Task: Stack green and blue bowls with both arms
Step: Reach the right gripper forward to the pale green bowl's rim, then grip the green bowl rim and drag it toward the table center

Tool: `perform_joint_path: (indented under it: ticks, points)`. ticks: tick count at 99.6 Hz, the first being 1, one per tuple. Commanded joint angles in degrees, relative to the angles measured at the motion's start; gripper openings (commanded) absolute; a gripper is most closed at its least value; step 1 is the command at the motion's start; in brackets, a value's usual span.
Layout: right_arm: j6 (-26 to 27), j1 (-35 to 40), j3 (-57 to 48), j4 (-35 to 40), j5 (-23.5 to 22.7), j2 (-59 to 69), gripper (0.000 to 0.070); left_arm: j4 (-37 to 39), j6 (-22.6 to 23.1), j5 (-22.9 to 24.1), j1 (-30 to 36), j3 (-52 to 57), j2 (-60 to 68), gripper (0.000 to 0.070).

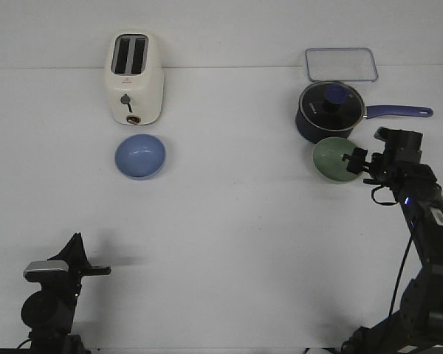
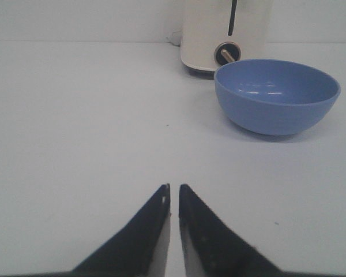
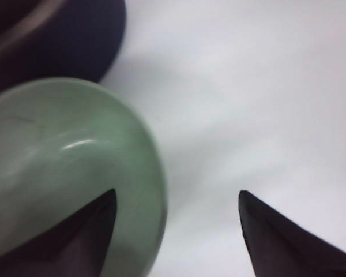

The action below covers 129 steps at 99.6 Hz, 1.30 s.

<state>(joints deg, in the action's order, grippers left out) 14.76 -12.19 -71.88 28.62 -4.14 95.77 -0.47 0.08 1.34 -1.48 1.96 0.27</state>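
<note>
The periwinkle blue bowl (image 1: 140,156) sits on the table just in front of the toaster; it also shows in the left wrist view (image 2: 277,96). The pale sage green bowl (image 1: 335,159) sits in front of the dark saucepan, and shows at the left of the right wrist view (image 3: 63,173). My right gripper (image 1: 359,164) is open at the green bowl's right rim: one finger (image 3: 75,236) is over the bowl's inside, the other outside it. My left gripper (image 1: 96,271) is shut and empty near the table's front left, far from the blue bowl; its tips (image 2: 174,190) nearly touch.
A cream toaster (image 1: 134,78) stands at the back left. A dark blue lidded saucepan (image 1: 331,112) with its handle pointing right stands just behind the green bowl, touching or nearly so. A clear rectangular lid or tray (image 1: 340,64) lies behind the saucepan.
</note>
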Motion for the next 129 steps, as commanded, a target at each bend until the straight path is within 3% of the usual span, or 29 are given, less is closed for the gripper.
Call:
perform_joint_path:
  ticks: [1,18,21,27,47,70,82,99,117,129]
  points:
    - [-0.76,-0.48,-1.64,-2.03,-2.21,3.17,0.0418,0.57,-0.35,-0.04,0.02,-1.16,-0.09,0.0012]
    - [-0.48,-0.66,-1.64,-4.59,-4.85,7.41,0.0286,0.57,-0.35,-0.04,0.02,-1.16,-0.09,0.0012]
    - [-0.46,-0.66,-1.64,-4.68,-4.9,7.58,0.0215,0.57,-0.35,-0.04,0.02,-1.16,-0.09,0.0012]
    - [-0.42,-0.63,-1.64,-4.81,-4.92,7.56,0.0,0.57,-0.35,-0.04,0.02,-1.16,-0.09,0.0012]
    - [-0.7,-0.7,-1.6,-0.98,-5.25,2.12,0.0004,0.57,-0.35,-0.04,0.02,-1.16,-0.09,0.0012]
    - [0.24,3.04,1.86,3.52,-11.52,-14.4,0.0004,0.57,-0.35,-0.04,0.02,-1.16,-0.09,0.0012]
    - [1.03,11.06,6.51,5.33,-12.46,-23.89,0.0004,0.57,-0.35,-0.04,0.02,-1.16,-0.09,0.0012]
    - [5.27,28.46,13.75,5.38,-12.0,-30.16,0.0004,0.57,-0.35,-0.04,0.02,-1.16,-0.09,0.0012]
    - [10.36,44.54,22.56,0.09,-4.92,-29.05,0.0004,0.57,-0.35,-0.04,0.02,-1.16,-0.09,0.0012]
    - [13.11,50.64,26.29,-3.04,-1.44,-26.58,0.0004,0.57,-0.35,-0.04,0.02,-1.16,-0.09,0.0012]
